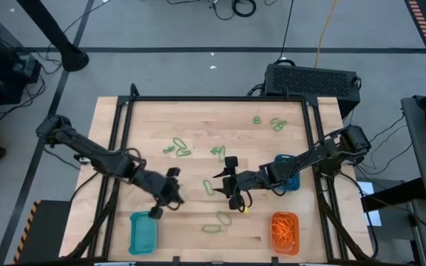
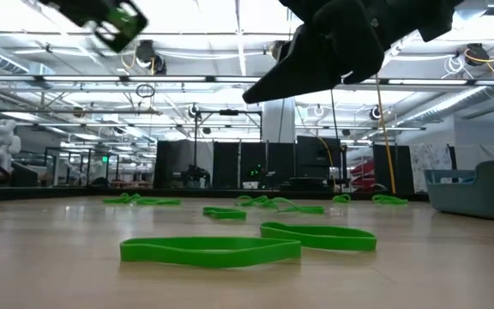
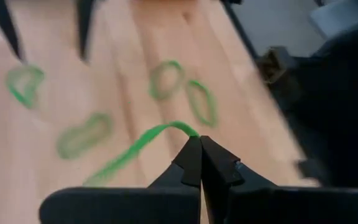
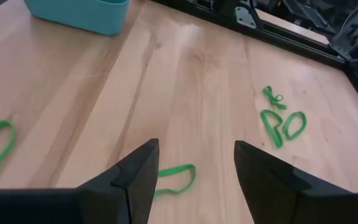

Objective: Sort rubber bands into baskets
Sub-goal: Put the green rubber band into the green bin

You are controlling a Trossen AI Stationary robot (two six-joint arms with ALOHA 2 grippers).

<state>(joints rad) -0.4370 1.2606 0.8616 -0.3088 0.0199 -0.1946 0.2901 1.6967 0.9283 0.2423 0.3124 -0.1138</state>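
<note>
My left gripper (image 3: pixel 199 142) is shut on a green rubber band (image 3: pixel 135 152); in the high view it hovers (image 1: pixel 157 210) at the far edge of a teal basket (image 1: pixel 143 232). My right gripper (image 4: pixel 194 158) is open above the table's middle (image 1: pixel 220 183), with a green band (image 4: pixel 176 177) lying flat on the wood below the gap. More green bands lie on the table (image 1: pixel 177 148) (image 1: pixel 276 123) (image 1: pixel 217 222). A second teal basket (image 1: pixel 290 177) sits partly under the right arm. An orange basket (image 1: pixel 285 230) holds orange bands. My left gripper pinches one end of the green band's loop (image 3: pixel 185 129) between its two fingertips. The rest of the band trails away from the tips in a long narrow loop. I cannot tell whether its far end touches the table.
A black frame (image 1: pixel 213 100) borders the wooden table. Two green bands (image 2: pixel 208 251) (image 2: pixel 316 236) lie near the front edge in the low view. A dark box (image 1: pixel 313 77) stands beyond the far right corner. Two green bands lie between the two front baskets.
</note>
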